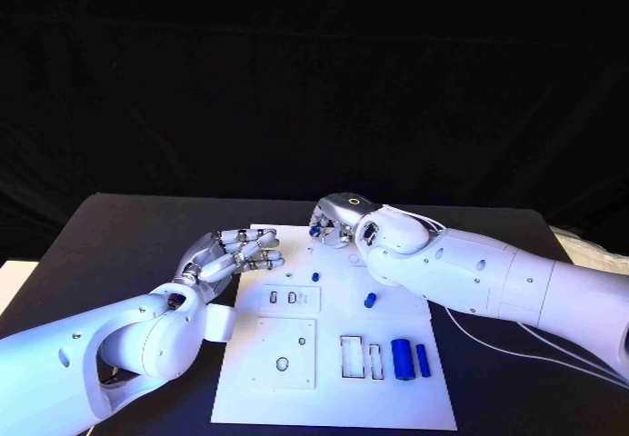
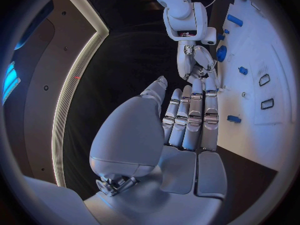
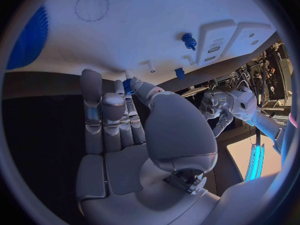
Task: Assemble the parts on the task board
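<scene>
The white task board [image 1: 334, 400] lies in the middle of the black table. My right hand [image 1: 338, 221] hovers over its far edge and pinches a small blue part [image 3: 128, 85] between thumb and fingertips; the same part [image 1: 314, 232] peeks out under the hand. My left hand [image 1: 236, 256] floats at the board's left edge, fingers apart and holding nothing. On the board lie a small blue peg [image 1: 316, 274], a blue piece [image 1: 370, 299] and two blue cylinders [image 1: 403, 357] near the front right. The left wrist view shows the right hand [image 2: 197, 60] beyond my left fingers [image 2: 190, 117].
The board carries two small slots [image 1: 282, 297], rectangular recesses [image 1: 352, 356] and an oval hole [image 1: 282, 363]. A blue toothed disc [image 3: 28, 40] sits on the board in the right wrist view. A white cable [image 1: 524, 350] runs along the table on the right.
</scene>
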Robot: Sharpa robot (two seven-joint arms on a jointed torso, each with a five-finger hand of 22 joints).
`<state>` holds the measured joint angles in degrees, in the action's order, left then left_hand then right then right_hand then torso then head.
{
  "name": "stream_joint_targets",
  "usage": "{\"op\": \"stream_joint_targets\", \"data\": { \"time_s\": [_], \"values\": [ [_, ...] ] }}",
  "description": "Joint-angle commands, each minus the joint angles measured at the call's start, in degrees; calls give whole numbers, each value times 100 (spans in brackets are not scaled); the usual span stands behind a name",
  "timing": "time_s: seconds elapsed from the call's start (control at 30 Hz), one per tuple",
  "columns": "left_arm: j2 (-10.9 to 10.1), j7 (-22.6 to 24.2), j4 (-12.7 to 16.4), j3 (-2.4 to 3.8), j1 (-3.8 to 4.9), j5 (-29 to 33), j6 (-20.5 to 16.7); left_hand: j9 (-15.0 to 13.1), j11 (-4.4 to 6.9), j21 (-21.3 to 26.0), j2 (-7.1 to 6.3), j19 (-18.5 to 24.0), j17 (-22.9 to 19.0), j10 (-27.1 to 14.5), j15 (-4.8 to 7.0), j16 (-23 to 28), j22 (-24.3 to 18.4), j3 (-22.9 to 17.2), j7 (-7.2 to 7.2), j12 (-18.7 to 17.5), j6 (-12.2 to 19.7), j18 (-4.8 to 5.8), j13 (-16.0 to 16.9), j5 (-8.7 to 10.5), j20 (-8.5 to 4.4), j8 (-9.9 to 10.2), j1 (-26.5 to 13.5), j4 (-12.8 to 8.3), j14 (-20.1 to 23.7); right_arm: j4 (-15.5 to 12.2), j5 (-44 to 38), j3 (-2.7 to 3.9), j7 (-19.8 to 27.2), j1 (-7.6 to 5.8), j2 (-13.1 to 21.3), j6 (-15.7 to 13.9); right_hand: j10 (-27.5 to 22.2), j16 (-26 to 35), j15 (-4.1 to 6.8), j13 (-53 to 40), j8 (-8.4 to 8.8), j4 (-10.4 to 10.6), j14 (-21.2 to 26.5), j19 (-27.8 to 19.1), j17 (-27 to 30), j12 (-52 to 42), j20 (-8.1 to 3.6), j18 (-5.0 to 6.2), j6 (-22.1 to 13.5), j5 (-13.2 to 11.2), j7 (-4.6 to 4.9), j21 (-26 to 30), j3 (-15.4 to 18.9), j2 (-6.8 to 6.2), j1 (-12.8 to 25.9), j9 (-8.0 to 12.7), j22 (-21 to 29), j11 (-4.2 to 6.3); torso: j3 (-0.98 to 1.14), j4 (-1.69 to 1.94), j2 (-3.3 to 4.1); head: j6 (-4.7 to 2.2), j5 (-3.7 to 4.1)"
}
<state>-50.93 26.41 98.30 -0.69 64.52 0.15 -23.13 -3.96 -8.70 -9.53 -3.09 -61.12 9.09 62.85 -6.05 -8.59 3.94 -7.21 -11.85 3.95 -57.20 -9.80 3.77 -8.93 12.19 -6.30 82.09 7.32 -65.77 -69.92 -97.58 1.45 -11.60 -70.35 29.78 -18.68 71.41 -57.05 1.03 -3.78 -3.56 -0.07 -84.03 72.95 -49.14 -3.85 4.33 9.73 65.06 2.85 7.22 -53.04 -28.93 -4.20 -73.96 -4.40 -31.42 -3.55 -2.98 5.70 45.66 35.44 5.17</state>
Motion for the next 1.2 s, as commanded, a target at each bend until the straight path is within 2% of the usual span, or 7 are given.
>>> {"op": "stream_joint_targets", "data": {
  "time_s": [0.03,0.57,0.87,1.03,1.2],
  "values": [
    [2,30,8,5,8,6,112,6,-32,37,48,-49,12,2,-7,24,-5,3,-39,-30,-7,-66,3,22,5,31,8,-38,-23,-3,-103,-34,-98,52,26,129,-25,-37,9,1,-42,2,-145,-43,-4,25,5,-28,49,30,3,-35,26,-17,-22,-112,-6,-10,-1,2,5,-2,5],
    [-9,37,3,5,8,8,104,6,-32,37,48,-49,12,2,-7,24,-5,3,-39,-30,-7,-66,3,22,5,31,8,-38,-23,-227,-161,-19,-134,54,194,53,-27,-48,9,1,-41,4,-139,-52,-11,26,5,-26,51,32,7,-47,36,-39,-16,-114,-13,-13,-2,7,8,1,23],
    [-10,32,7,5,8,10,107,6,-32,42,51,-53,15,-2,-7,29,-6,-1,-38,-31,-7,-66,2,28,4,35,15,-48,-25,-234,-160,-15,-139,54,188,82,-44,-57,4,3,-31,22,-127,-71,-15,31,6,-23,40,29,13,-63,54,-70,6,-113,-21,-19,-4,12,16,3,26],
    [-10,23,9,5,8,10,110,6,-32,42,51,-53,15,-2,-7,29,-6,-1,-38,-31,-7,-66,2,28,4,35,15,-48,-25,-177,-120,-15,-140,53,141,44,-324,-29,-68,19,17,69,-68,-168,40,46,43,-19,-278,26,111,-66,84,-192,48,-37,16,-104,-10,23,14,2,33],
    [-10,16,14,5,9,11,112,6,-32,42,51,-53,15,-2,-7,29,-6,-1,-38,-31,-7,-66,2,28,4,35,15,-48,-25,-130,-91,-15,-128,51,89,52,-391,-36,-83,13,10,83,-55,-200,41,37,61,-15,-379,26,114,-72,83,-204,41,-10,20,-123,-10,22,19,6,22]
  ]
}}
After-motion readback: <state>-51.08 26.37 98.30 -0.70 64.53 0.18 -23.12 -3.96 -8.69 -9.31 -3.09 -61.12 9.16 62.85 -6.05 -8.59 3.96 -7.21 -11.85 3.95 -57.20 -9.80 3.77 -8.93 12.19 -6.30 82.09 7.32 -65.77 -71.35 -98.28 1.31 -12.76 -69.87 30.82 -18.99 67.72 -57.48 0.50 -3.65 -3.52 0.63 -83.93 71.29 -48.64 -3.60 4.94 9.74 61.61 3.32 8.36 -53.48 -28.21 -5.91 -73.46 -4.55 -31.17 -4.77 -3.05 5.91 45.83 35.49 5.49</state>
